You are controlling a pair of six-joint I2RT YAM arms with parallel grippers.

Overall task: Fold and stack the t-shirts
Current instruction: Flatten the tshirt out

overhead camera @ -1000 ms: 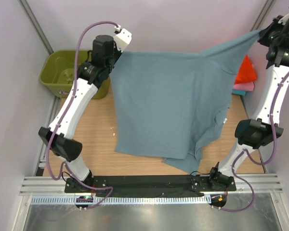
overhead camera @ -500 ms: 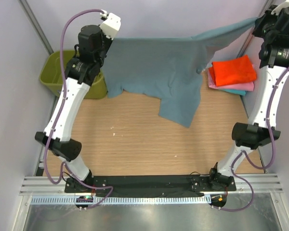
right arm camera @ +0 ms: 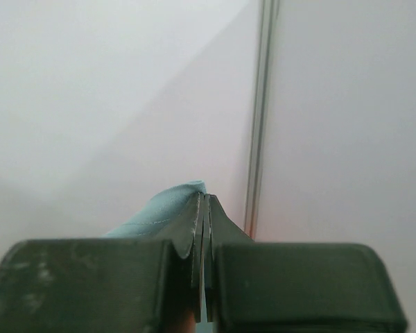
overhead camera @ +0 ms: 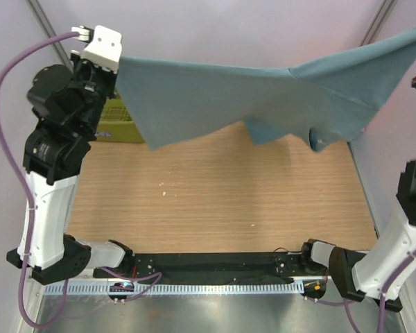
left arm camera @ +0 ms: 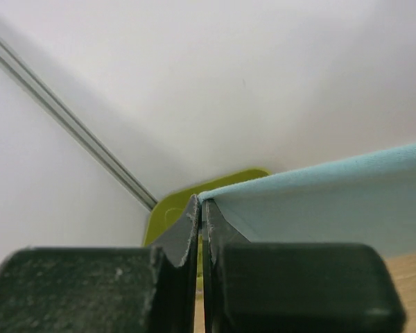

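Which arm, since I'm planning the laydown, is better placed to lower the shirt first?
Probably left. The left gripper pinches a corner of the shirt within the overhead view, high above the table; the right gripper holds its corner beyond that view's right edge.

Large dusty blue-grey t-shirt (overhead camera: 249, 97) hangs in the air, spread wide, top edge pulled taut from upper left to the upper right corner of the overhead view. Lower edge sags loose and uneven, with a bunched fold and a drooping flap right of centre. Left end pinched in left gripper (left arm camera: 200, 208), right end in right gripper (right arm camera: 204, 205). Plain cloth, no print showing.
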